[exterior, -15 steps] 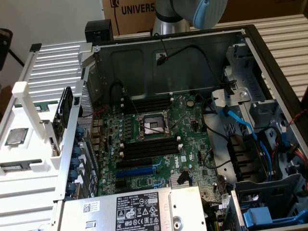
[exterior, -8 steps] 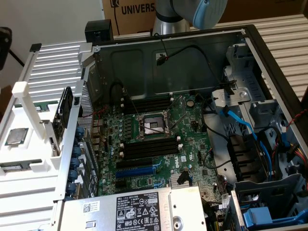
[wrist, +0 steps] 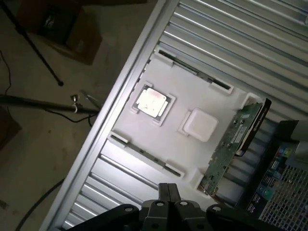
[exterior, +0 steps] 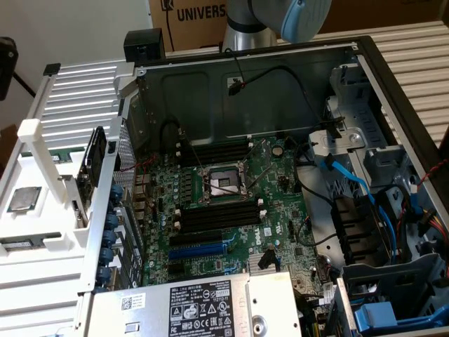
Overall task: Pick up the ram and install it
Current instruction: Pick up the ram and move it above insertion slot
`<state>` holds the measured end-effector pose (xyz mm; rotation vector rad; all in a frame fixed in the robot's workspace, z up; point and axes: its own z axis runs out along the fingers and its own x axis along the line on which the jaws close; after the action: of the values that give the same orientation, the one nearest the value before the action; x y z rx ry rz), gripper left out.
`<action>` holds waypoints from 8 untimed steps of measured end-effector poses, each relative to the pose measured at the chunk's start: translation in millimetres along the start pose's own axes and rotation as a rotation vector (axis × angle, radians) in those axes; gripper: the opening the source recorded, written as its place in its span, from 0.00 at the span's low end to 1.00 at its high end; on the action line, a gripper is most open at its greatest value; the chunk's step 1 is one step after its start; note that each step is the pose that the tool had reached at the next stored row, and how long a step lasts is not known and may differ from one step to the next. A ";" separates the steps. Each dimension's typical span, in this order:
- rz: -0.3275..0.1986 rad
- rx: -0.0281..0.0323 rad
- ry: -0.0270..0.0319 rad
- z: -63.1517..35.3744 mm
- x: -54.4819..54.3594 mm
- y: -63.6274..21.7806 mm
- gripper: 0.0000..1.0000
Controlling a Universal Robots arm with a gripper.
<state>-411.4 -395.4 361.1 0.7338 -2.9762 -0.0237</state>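
One gripper [wrist: 168,188] hangs over the white tray [wrist: 192,98], jaws pinched together on nothing. Counting the tray: one CPU chip [wrist: 151,101], one square white block [wrist: 199,124], one green card [wrist: 231,144] up on edge, and what look like two memory sticks. There's the ram [wrist: 144,155] nearest the gripper, and a second stick [wrist: 192,71] beyond the chip. Both stand on edge in holders, long axes parallel, running along the ribbed table [wrist: 269,43] and crosswise to the card. One motherboard [exterior: 280,210] lies in the exterior view's middle.
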 end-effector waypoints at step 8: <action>-0.165 0.0144 0.0004 0.5 0.0 0.0 0.10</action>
<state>-411.4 -395.4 360.6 0.9783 -2.9100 -0.0117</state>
